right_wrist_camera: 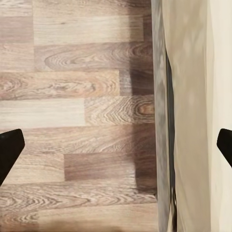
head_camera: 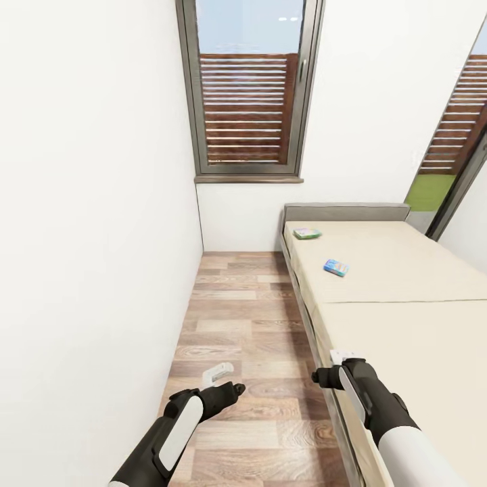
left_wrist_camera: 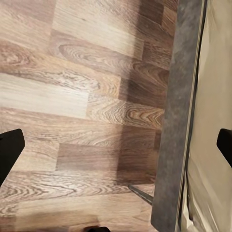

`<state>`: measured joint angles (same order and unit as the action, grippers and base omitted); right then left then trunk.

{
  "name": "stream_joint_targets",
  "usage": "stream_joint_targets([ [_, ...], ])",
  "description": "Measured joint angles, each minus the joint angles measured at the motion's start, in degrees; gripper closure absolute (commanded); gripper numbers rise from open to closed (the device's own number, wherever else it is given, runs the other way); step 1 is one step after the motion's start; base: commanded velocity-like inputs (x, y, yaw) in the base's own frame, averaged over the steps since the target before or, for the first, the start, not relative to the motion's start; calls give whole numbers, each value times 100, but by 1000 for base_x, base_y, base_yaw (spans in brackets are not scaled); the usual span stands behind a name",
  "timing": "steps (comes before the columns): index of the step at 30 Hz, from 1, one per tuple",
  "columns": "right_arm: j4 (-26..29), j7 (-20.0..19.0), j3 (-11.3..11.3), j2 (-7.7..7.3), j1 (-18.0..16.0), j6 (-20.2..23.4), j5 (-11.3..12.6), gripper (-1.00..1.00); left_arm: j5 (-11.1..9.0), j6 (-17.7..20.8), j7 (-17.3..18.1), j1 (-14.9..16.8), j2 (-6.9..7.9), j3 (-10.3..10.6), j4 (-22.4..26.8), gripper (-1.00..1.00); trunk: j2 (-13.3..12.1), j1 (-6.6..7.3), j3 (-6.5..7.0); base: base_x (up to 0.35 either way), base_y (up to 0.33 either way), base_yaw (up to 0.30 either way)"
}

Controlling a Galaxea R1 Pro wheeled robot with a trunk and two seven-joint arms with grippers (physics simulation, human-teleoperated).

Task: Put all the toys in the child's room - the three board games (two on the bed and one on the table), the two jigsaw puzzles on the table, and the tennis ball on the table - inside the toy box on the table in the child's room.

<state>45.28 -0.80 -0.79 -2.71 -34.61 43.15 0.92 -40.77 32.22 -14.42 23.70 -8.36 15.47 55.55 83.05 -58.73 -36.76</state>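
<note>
While the robot faces a narrow strip of wood-plank floor [head_camera: 237,338] between a white wall and the bed [head_camera: 406,297], two board games lie on the beige mattress: a green-edged box [head_camera: 307,233] near the grey headboard [head_camera: 345,212], a blue one [head_camera: 336,267] nearer. The left gripper [head_camera: 220,379] and the right gripper [head_camera: 340,360] both hang with fingers spread wide, holding nothing, over floor and bed edge

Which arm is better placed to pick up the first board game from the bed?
Right, probably. The right pincer hangs open over the bed edge, on the blue game's side; the left pincer hangs over the floor.
</note>
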Motion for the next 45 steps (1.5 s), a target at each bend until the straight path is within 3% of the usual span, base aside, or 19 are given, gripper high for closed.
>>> stream_joint_targets([
  [13, 0, 0, 5, 1, 1, 0, -1, -100, 1, 1, 1, 0, 0, 0, 0, -100, 0, 3, 0, 194, 0, 0],
  [45, 0, 0, 5, 0, -1, 0, -3, -100, 4, 1, 0, 0, 0, 0, 0, -100, 0, 3, 0, 317, 0, 0],
])
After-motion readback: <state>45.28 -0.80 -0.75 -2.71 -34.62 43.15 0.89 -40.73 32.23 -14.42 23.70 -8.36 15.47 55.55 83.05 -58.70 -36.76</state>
